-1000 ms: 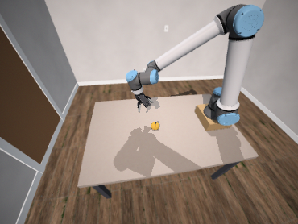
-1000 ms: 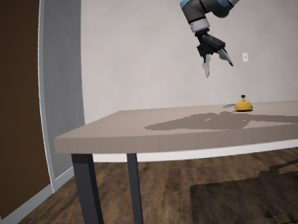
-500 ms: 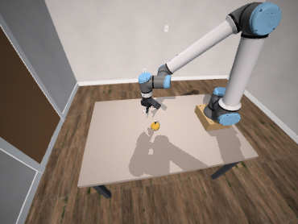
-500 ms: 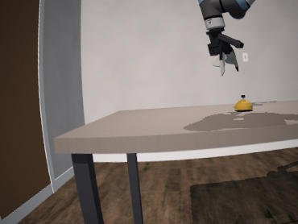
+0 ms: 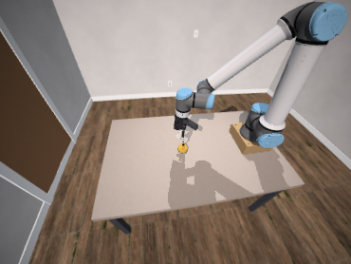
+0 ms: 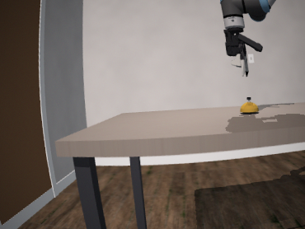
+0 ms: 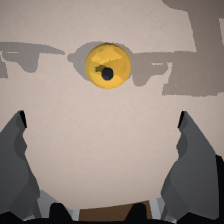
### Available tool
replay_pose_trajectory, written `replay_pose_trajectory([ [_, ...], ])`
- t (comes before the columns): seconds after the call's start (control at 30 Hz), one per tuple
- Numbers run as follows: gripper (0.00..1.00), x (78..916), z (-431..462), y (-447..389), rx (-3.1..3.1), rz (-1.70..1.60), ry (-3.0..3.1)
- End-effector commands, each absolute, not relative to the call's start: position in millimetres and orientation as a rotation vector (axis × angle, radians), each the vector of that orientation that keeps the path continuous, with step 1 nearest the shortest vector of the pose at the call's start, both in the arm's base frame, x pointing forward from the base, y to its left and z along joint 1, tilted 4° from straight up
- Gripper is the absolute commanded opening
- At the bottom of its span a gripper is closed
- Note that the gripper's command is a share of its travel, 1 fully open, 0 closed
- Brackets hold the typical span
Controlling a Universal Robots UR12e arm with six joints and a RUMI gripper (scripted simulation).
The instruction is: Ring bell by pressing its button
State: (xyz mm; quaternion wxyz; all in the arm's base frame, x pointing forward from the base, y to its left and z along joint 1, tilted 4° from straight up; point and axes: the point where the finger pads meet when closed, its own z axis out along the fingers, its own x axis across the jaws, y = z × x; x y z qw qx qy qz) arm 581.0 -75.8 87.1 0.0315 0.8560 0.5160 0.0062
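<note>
A small yellow bell (image 5: 182,147) with a black button on top stands near the middle of the beige table. It also shows in the exterior view (image 6: 249,107) and in the wrist view (image 7: 107,65), where the black button (image 7: 107,74) sits at its centre. My gripper (image 5: 183,135) hangs above the bell, pointing straight down, with a clear gap between the fingertips and the button in the exterior view (image 6: 246,71). The fingers stand wide open with nothing between them. The bell lies a little ahead of the line between the fingertips.
The arm's base stands on a wooden block (image 5: 247,139) at the table's right side. The arm's shadow falls across the table top beside the bell. A wall and a brown door panel (image 5: 21,114) stand to the left.
</note>
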Motion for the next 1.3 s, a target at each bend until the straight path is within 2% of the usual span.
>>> replay_pose_trajectory([
  [0.0, 1.00, 577.4, 86.3, -69.7, 2.581, 0.054, 1.662],
  [0.23, 1.00, 576.8, 86.1, -68.7, 2.573, 0.058, 1.672],
  [0.27, 0.00, 576.8, 86.1, -68.7, 2.573, 0.058, 1.672],
  [1.27, 0.00, 576.8, 86.1, -68.7, 2.573, 0.058, 1.672],
])
